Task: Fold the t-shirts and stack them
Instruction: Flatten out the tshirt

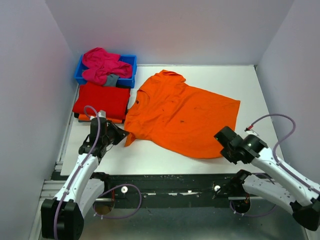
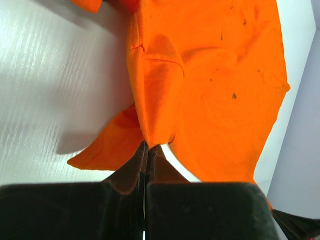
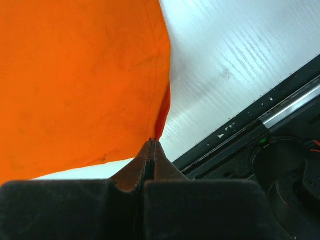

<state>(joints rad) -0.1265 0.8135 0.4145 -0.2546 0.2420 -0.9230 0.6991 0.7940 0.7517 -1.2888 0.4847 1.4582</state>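
Observation:
An orange t-shirt (image 1: 180, 115) lies spread out in the middle of the white table, collar towards the back left. My left gripper (image 1: 125, 134) is shut on a pinch of its cloth by the near left sleeve; the left wrist view shows the orange t-shirt (image 2: 210, 75) running into the closed tips of the left gripper (image 2: 148, 146). My right gripper (image 1: 223, 137) is shut on the near right hem corner, and in the right wrist view the orange t-shirt (image 3: 75, 85) meets the right gripper (image 3: 152, 141). A folded red t-shirt (image 1: 102, 100) lies at the left. A magenta t-shirt (image 1: 102, 65) sits crumpled in the bin.
The blue bin (image 1: 131, 60) stands at the back left with a small grey cloth (image 1: 112, 79) at its front. An orange edge (image 1: 85, 117) shows under the red shirt. White walls close in three sides. A black rail (image 1: 175, 182) runs along the near table edge.

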